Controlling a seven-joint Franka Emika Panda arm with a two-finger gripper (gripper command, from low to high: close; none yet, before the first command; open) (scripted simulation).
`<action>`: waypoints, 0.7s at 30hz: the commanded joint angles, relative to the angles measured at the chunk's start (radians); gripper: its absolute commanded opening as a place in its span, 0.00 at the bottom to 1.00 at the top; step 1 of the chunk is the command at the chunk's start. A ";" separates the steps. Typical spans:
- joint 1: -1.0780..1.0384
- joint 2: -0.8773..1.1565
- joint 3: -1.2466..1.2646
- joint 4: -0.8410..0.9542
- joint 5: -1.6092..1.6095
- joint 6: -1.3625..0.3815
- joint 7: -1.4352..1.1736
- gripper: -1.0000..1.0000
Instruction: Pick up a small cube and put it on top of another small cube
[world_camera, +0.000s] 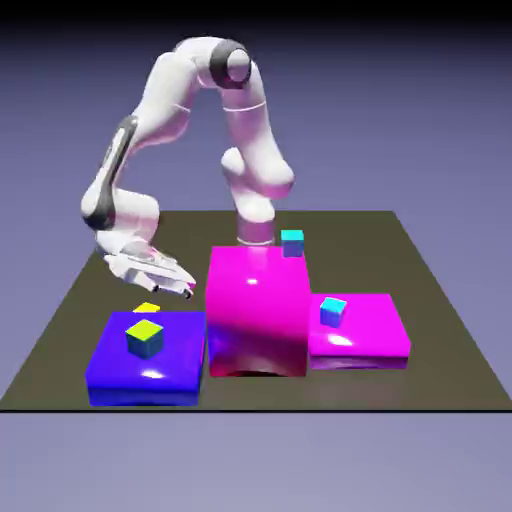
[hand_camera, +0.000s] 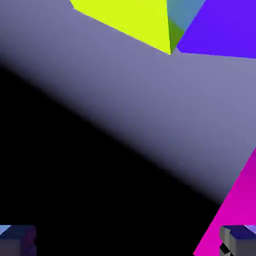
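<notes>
So the arm (world_camera: 190, 95) is arched up and over, wrist folded low at 9 o'clock, pincer (world_camera: 188, 293) tilted and aimed toward 4 o'clock, fingers spread wide. 1 yellow cube (world_camera: 145, 338) sits on the blue block (world_camera: 147, 374) at 8 o'clock, turned cornerwise, no long axis really. Yellow cube number 2 (world_camera: 147, 308) peeks out behind that block.

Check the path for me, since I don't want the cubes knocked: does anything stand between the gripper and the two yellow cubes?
Nothing visible stands between the gripper and the rear yellow cube. The front yellow cube looks open from above too; the tall magenta block is beside that path.
</notes>
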 joint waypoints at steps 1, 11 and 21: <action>-0.012 0.020 -0.018 -0.021 0.044 -0.020 -0.003 0.50; -0.061 0.225 -0.256 -0.281 0.478 -0.155 -0.003 0.50; -0.046 0.389 -0.220 -0.254 0.768 -0.161 0.011 0.00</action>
